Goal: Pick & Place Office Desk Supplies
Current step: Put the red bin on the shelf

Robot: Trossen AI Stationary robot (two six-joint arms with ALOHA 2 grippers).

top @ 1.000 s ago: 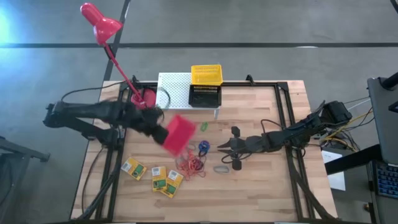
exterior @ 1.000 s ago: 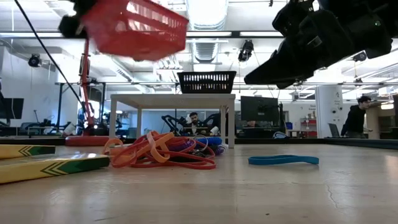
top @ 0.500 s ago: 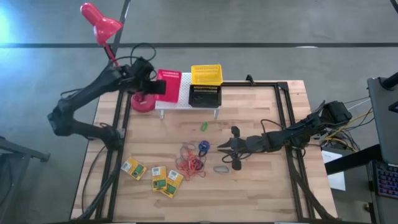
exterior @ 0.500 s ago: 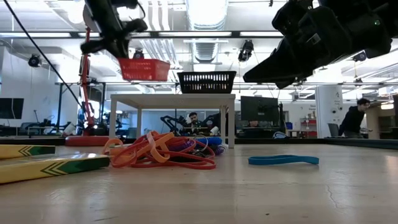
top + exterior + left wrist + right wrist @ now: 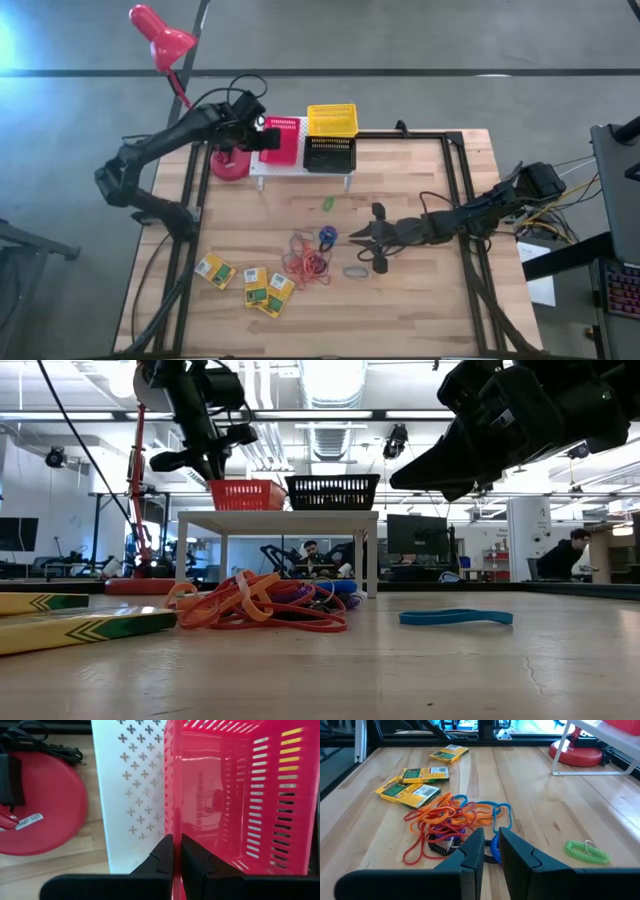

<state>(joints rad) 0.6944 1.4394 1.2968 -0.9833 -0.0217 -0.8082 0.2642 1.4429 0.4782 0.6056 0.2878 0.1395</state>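
My left gripper [image 5: 173, 851] is pinched on the rim of the red basket [image 5: 280, 141], which sits on the white rack [image 5: 131, 795] beside the yellow basket [image 5: 331, 119] and the black one [image 5: 329, 153]. To finish cleanly, I should check the basket sits flat before letting go, then lift straight off. The rubber bands [image 5: 308, 264] and boxes [image 5: 245, 282] lie mid-table. My right gripper [image 5: 491, 848] hovers to the right of the bands, fingers nearly together, holding nothing.
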